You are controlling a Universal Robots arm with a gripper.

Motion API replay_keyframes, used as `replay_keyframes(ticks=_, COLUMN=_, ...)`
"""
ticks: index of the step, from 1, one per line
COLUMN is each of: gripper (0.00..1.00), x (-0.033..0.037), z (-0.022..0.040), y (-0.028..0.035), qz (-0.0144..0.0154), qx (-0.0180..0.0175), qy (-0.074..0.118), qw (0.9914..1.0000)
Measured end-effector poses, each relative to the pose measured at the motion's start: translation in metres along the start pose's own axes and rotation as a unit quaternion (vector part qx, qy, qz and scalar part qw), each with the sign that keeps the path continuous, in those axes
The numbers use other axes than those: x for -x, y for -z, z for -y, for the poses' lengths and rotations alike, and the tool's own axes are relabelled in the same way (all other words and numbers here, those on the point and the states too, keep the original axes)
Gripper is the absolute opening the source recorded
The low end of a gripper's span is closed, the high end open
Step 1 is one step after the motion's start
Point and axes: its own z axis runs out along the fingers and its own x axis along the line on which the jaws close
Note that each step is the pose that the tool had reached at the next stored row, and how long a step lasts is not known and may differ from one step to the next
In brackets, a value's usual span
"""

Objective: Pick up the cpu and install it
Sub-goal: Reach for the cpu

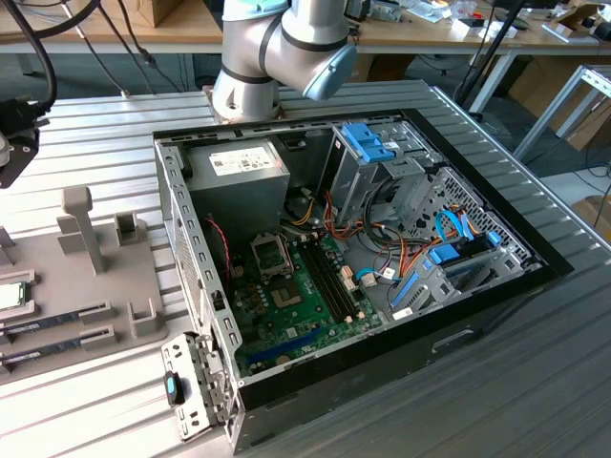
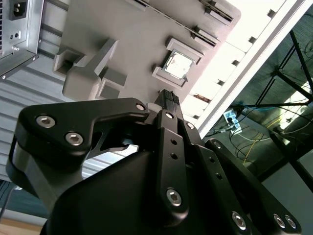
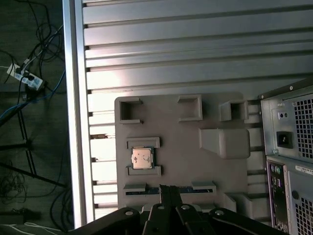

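Note:
The cpu (image 3: 142,158), a small square chip with a silver top and green rim, lies in its nest on the grey holder plate (image 3: 186,147). In the second wrist view the cpu (image 2: 177,65) sits just beyond the fingertips. My gripper (image 3: 169,189) hangs above the plate, shut with nothing in it, and is off to one side of the chip without touching it. In the exterior view the cpu (image 1: 11,296) sits at the far left edge. The motherboard's open socket (image 1: 270,256) is inside the computer case (image 1: 477,296).
Two memory sticks (image 1: 48,324) lie in slots on the holder plate (image 1: 57,277), beside upright grey posts (image 1: 81,224). The grey power supply (image 1: 243,172), drive cages and cables fill the case. The slatted metal table (image 1: 535,382) ends close to the plate.

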Motion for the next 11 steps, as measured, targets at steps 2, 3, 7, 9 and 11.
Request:
replay_keyframes(ticks=2, gripper=0.11, x=-0.0002, z=0.0000, y=-0.0003, qz=0.0000, qx=0.0000, qy=0.000, qw=1.00000)
replay_keyframes(ticks=3, gripper=0.11, x=-0.0003, z=0.0000, y=-0.0003, qz=0.0000, qx=0.0000, qy=0.000, qw=1.00000)
replay_keyframes(ticks=7, gripper=0.11, x=-0.0007, z=0.0001, y=-0.0010, qz=-0.0001, qx=0.0000, qy=0.000, qw=1.00000)
replay_keyframes(ticks=9, gripper=0.11, x=-0.0009, z=0.0001, y=-0.0015, qz=-0.0001, qx=0.0000, qy=0.000, qw=1.00000)
replay_keyframes(ticks=11, gripper=0.11, x=-0.0011, z=0.0001, y=-0.0018, qz=-0.0001, qx=0.0000, qy=0.000, qw=1.00000)
